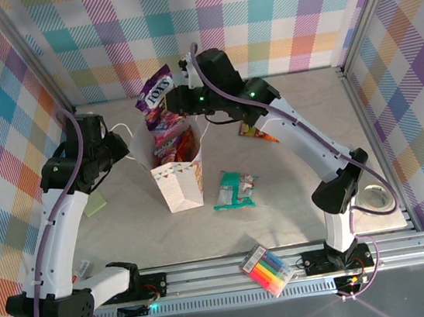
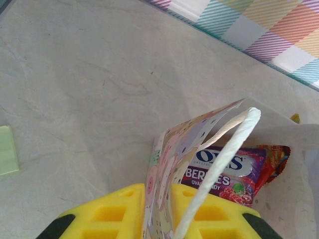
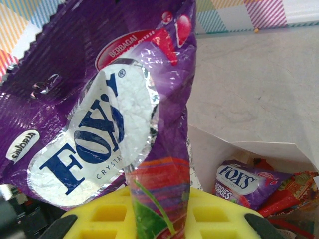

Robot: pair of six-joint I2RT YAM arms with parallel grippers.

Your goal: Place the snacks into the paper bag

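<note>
Table (image 1: 308, 114): one paper bag (image 1: 178, 188) in left tool (image 2: 158, 194), one purple packet (image 3: 99, 99) in right tool (image 3: 158, 201)

This is a robot lab cell: left arm (image 1: 50, 234) and right arm (image 1: 303, 135) bolted to an aluminium rail (image 1: 211, 269), plaid cloth walls (image 1: 255, 12) fencing a tabletop (image 1: 306, 99).

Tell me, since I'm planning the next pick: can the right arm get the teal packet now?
Probably not yet: the right gripper is shut on the purple candy bag above the paper bag. The teal packet itself lies uncovered on the table.
</note>
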